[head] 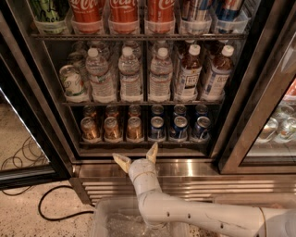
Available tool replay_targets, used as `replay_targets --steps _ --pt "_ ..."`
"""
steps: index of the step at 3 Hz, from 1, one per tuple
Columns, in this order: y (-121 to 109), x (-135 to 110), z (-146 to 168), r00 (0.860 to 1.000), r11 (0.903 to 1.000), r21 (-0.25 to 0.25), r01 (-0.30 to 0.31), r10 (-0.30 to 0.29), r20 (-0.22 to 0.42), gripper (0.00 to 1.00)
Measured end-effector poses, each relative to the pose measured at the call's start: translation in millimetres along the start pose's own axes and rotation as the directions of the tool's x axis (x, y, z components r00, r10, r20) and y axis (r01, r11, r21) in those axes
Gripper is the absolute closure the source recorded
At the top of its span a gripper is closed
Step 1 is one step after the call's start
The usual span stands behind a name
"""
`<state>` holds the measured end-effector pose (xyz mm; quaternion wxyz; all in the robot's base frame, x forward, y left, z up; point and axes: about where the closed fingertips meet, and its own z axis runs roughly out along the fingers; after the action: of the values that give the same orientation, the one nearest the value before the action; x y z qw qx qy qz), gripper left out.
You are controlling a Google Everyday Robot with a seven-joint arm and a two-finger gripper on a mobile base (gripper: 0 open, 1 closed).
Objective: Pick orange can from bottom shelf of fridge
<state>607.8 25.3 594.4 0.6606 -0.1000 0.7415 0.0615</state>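
Note:
The fridge [231, 120] stands open in front of me, black-framed with wire racks. On the bottom shelf [143, 142] several orange cans [134, 128] stand at the left in rows, with blue cans [179, 127] to their right. My gripper [137, 156] is open and empty, its two cream fingers [122, 161] spread apart. It hovers just in front of and slightly below the shelf's front edge, under the rightmost front orange can. The white arm reaches up from the lower right.
Water bottles [131, 74] and tea bottles [188, 76] fill the rack above; red cola cans [124, 14] stand higher. The ribbed steel base [194, 185] lies below the gripper. A clear bin [120, 222] sits beneath the arm. A black cable [51, 203] runs on the floor at left.

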Motion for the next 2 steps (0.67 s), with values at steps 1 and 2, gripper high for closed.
replay_targets --steps 1,2 --pt "5.8 -5.3 3.7 1.0 0.9999 -0.012 -0.012 0.012 0.025 0.0" --pt "10.9 -12.3 8.7 0.998 0.9996 -0.025 -0.013 0.014 0.063 0.19"
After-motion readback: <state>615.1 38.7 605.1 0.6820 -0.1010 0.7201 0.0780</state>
